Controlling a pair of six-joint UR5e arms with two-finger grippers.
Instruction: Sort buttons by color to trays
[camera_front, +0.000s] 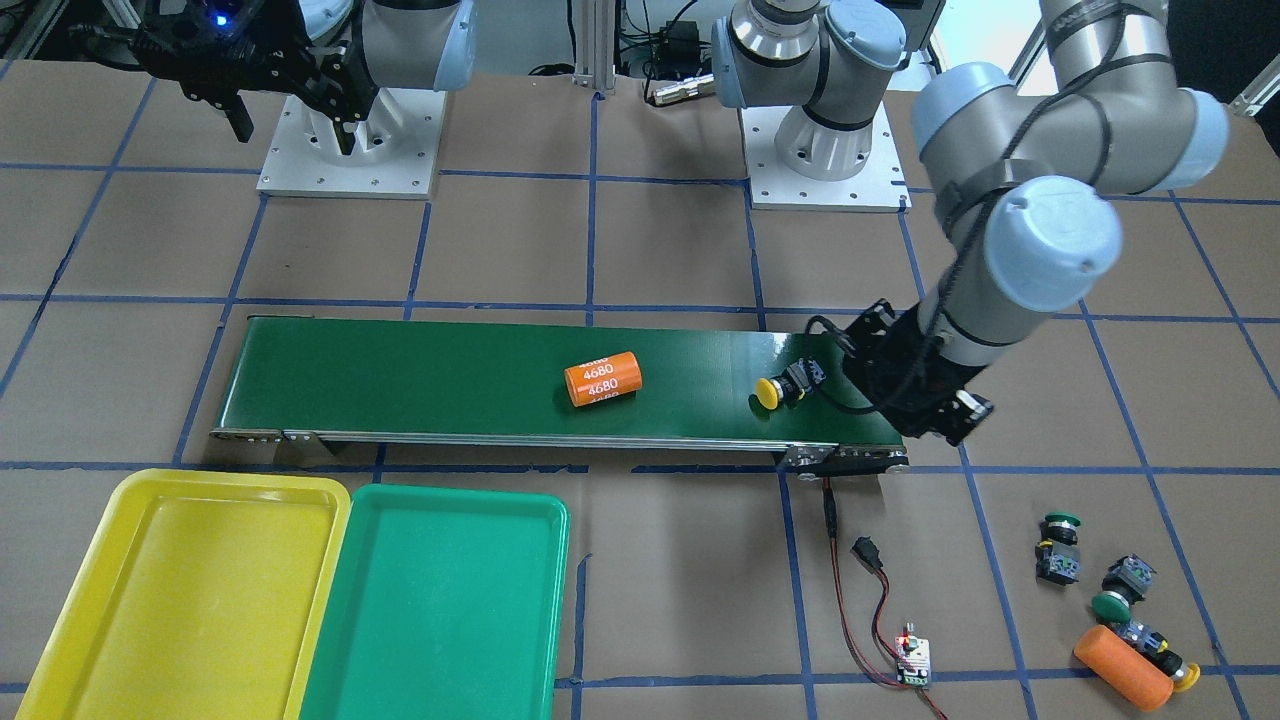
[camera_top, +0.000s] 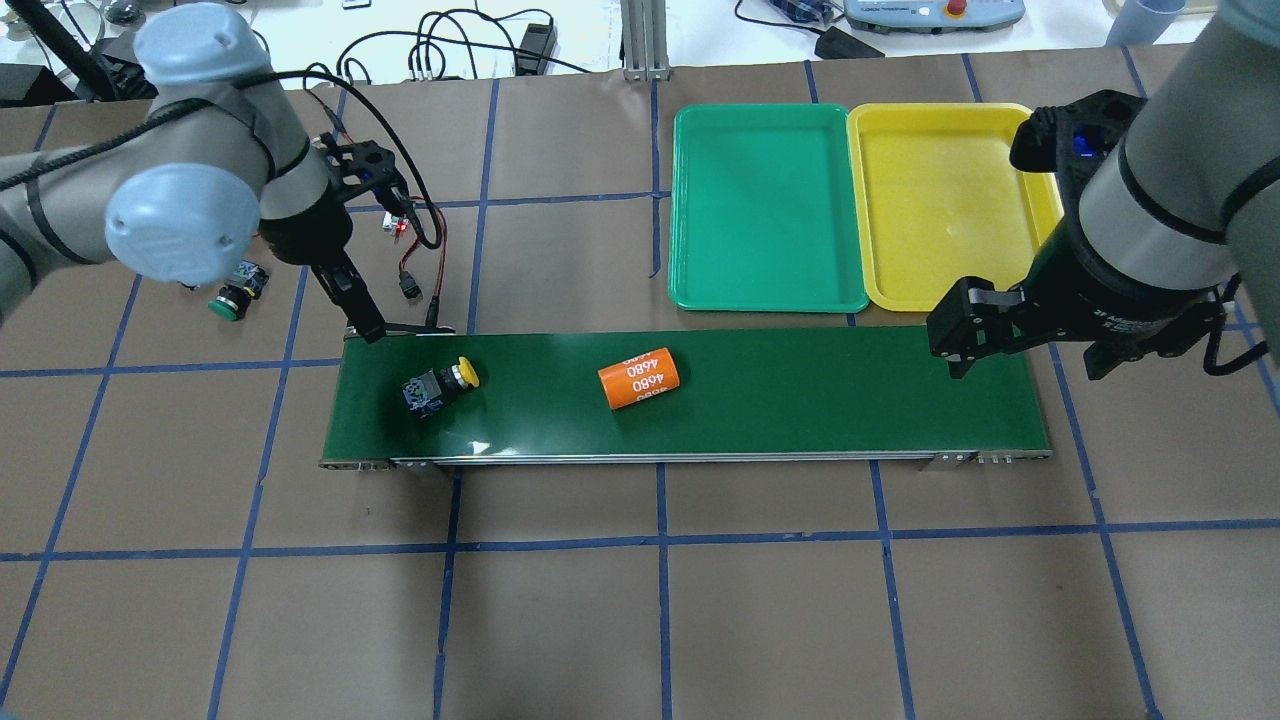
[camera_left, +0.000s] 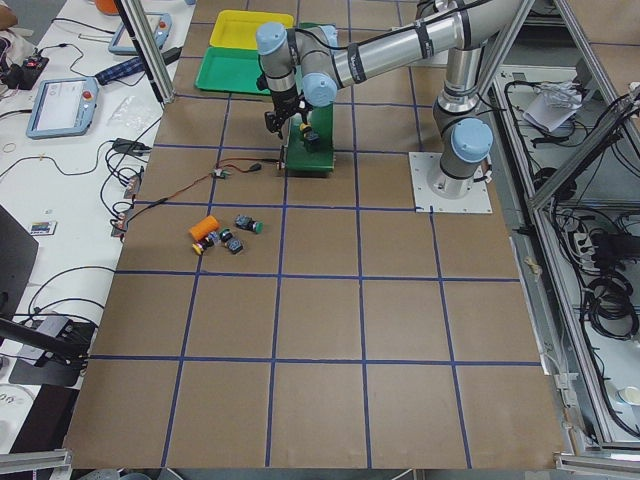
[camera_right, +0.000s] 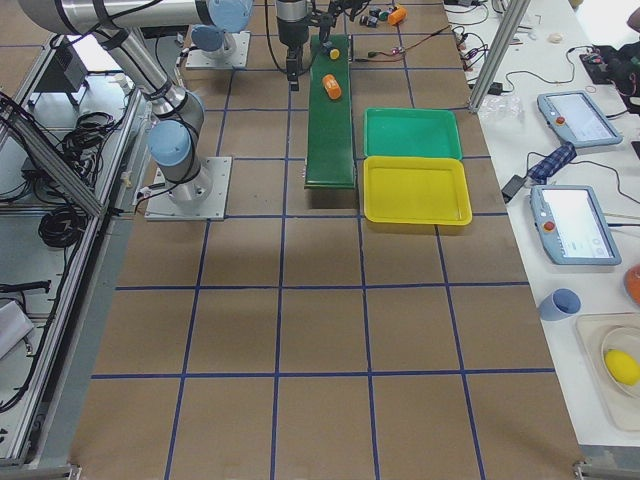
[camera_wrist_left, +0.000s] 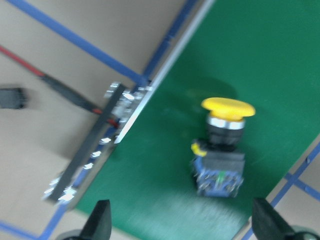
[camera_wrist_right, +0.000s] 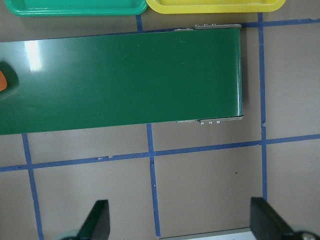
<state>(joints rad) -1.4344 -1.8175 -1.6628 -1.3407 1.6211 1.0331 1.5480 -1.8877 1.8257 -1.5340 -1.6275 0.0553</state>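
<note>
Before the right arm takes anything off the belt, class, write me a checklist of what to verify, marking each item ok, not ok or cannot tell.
1. The left gripper is open and apart from the yellow button: ok.
2. The yellow button lies on its side on the conveyor belt: ok.
3. The right gripper is open near the belt's tray end: ok.
4. The yellow tray and the green tray hold nothing: ok.
5. Only buttons on the belt: not ok; an orange cylinder lies mid-belt.
6. Belt running: cannot tell.

Yellow button (camera_wrist_left: 222, 150) on belt (camera_wrist_left: 260, 50) (perhaps sideways)
</note>
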